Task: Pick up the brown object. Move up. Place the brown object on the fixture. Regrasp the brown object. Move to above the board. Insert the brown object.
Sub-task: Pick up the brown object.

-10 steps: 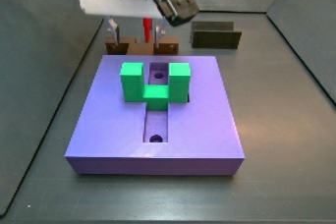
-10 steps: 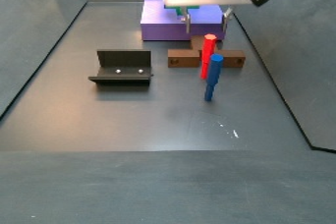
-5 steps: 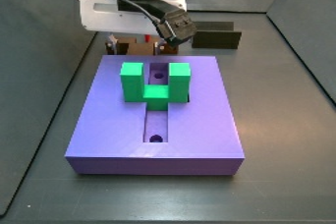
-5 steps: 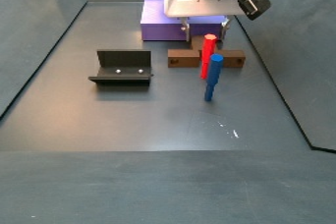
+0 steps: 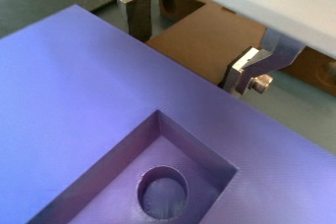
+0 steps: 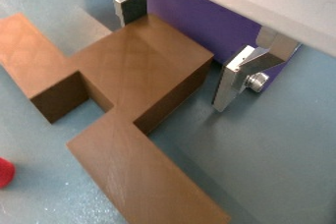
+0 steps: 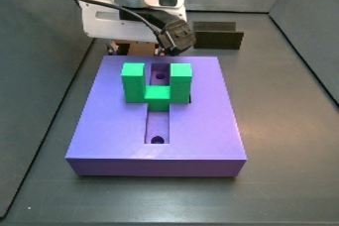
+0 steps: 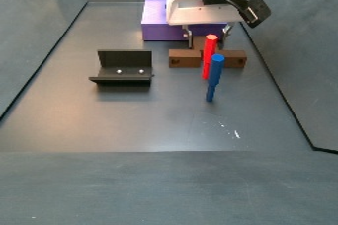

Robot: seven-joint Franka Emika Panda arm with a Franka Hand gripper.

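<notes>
The brown object (image 6: 132, 81) lies flat on the floor just behind the purple board (image 7: 159, 121), and its round hole shows in a wrist view (image 5: 171, 4). My gripper (image 6: 184, 39) is open and low over it. One finger (image 6: 128, 2) stands on each side of its thick middle part, with a small gap at the other finger (image 6: 243, 71). In the side views the gripper (image 8: 199, 41) hangs over the brown object (image 8: 196, 63). The dark fixture (image 8: 123, 68) stands apart on the floor and also shows behind the board (image 7: 219, 38).
A green U-shaped block (image 7: 157, 81) sits on the board by its lengthwise slot (image 7: 158, 126). A red peg (image 8: 211, 46) and a blue peg (image 8: 211, 77) stand upright right beside the brown object. Dark walls enclose the floor.
My gripper has come down lower over the brown object, staying open. Nothing else has moved.
</notes>
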